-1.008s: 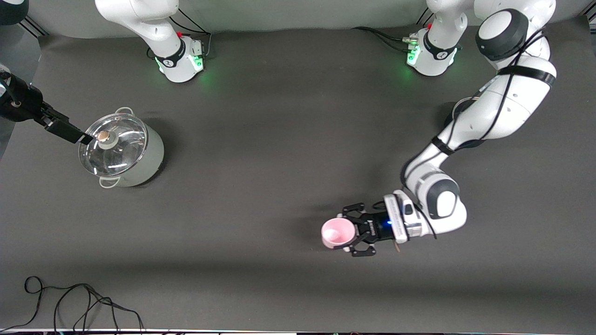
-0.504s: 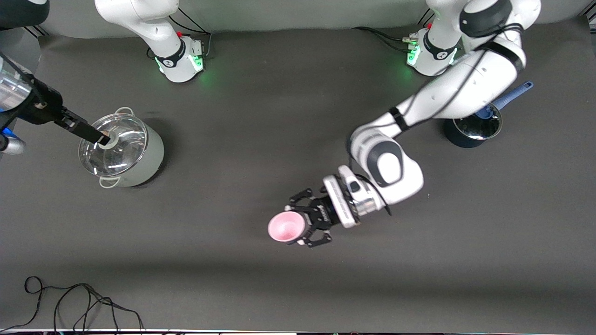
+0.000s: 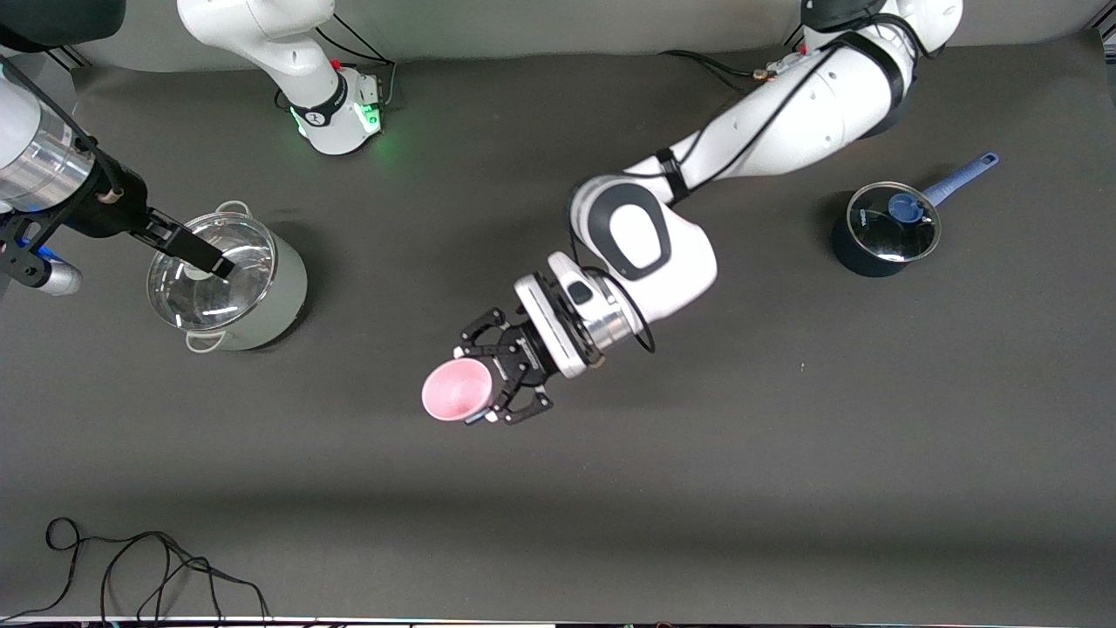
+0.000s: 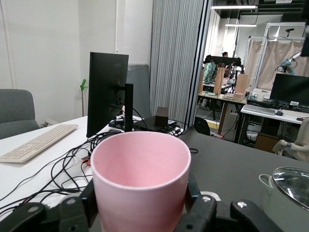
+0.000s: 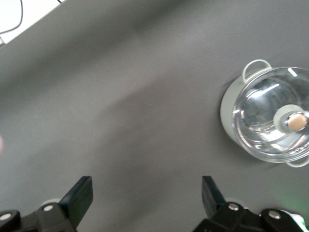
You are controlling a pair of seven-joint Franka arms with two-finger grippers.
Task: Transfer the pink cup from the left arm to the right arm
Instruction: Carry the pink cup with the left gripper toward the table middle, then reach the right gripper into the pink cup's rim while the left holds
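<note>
The left gripper (image 3: pixel 499 377), its linked claw fingers clamped on the base of the pink cup (image 3: pixel 456 390), holds the cup upright in the air over the bare middle of the dark table (image 3: pixel 785 488), the cup's mouth facing up. The right gripper (image 3: pixel 193 255), its bar fingers spread wide with nothing between them, hangs over the glass lid (image 3: pixel 212 277) of the pale green stockpot (image 3: pixel 261 305) at the right arm's end. A dark saucepan (image 3: pixel 882 231) with a blue handle stands toward the left arm's end, well apart from the cup, and a black cable (image 3: pixel 139 567) lies at the table's edge nearest the front camera.
</note>
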